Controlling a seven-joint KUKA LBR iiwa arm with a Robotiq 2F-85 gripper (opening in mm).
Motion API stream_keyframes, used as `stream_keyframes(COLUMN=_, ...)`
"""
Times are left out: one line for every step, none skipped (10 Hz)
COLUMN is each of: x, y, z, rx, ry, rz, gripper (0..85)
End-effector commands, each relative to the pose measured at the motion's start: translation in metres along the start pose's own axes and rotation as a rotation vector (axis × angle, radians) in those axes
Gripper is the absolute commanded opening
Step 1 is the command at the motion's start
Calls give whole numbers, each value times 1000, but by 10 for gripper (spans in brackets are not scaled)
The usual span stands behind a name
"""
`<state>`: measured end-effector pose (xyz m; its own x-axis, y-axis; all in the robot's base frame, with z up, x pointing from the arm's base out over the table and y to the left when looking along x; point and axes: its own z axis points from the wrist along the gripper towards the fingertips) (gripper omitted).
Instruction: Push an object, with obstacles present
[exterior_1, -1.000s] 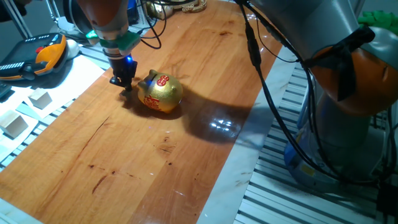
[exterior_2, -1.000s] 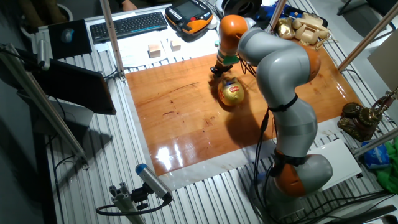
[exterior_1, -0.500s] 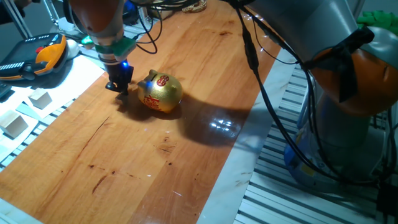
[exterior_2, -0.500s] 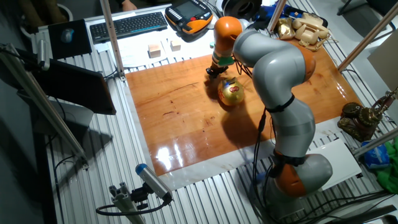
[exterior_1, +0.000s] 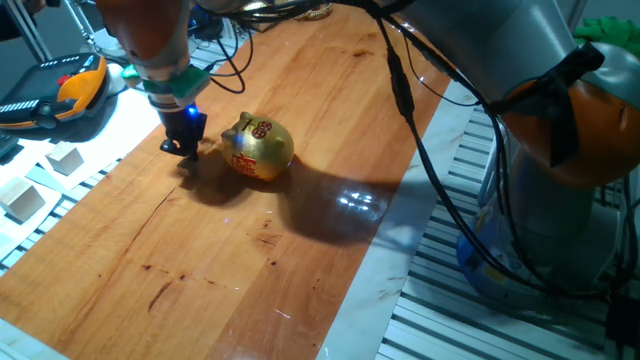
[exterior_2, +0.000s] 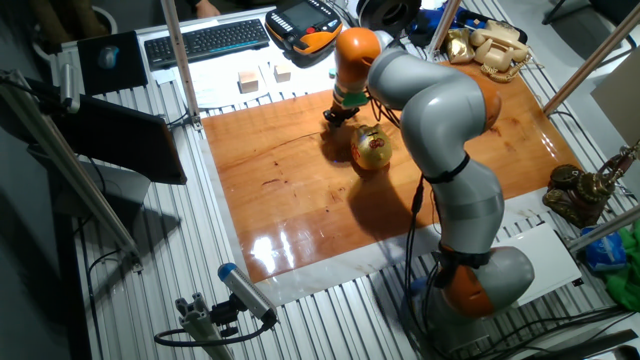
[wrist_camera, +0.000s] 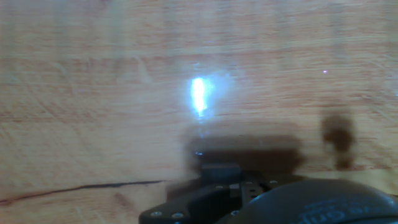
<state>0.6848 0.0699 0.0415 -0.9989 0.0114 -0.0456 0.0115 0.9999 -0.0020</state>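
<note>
Pale wooden blocks (exterior_1: 66, 158), keyboard (exterior_2: 205, 40), teach pendant (exterior_1: 60, 88) beside table (exterior_1: 300, 260).

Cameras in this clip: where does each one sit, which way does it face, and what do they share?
One fixed view: low by the table's short end, facing the gold piggy bank; gripper, grey links and orange joints show.
The other fixed view: high above, looking down on the wooden table; the whole arm shows.
Hand view: on the hand, facing the tabletop up close; only dark fingers show, blurred.
Both fixed views share pig and gripper.

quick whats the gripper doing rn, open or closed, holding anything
gripper: down at the table beside the gold piggy bank; closed, nothing visibly held.
</note>
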Motion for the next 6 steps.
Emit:
stream_keyframes(x=0, y=3, z=-1, rx=-1, ry=1, rz=0, gripper=0)
stream_keyframes(x=0, y=8, z=-1, rx=2, ry=1, rz=2, gripper=0)
stream_keyframes(x=1, y=14, z=-1, rx=2, ry=1, rz=6, gripper=0)
stream_keyframes(x=3, y=20, z=1, rx=8, ry=-1, rz=8, gripper=0)
stream_keyframes(x=5, y=27, z=2, rx=10, ry=-3, rz=4, gripper=0)
stream_keyframes(x=6, y=33, z=3, rx=14, ry=-1, rz=-8, gripper=0)
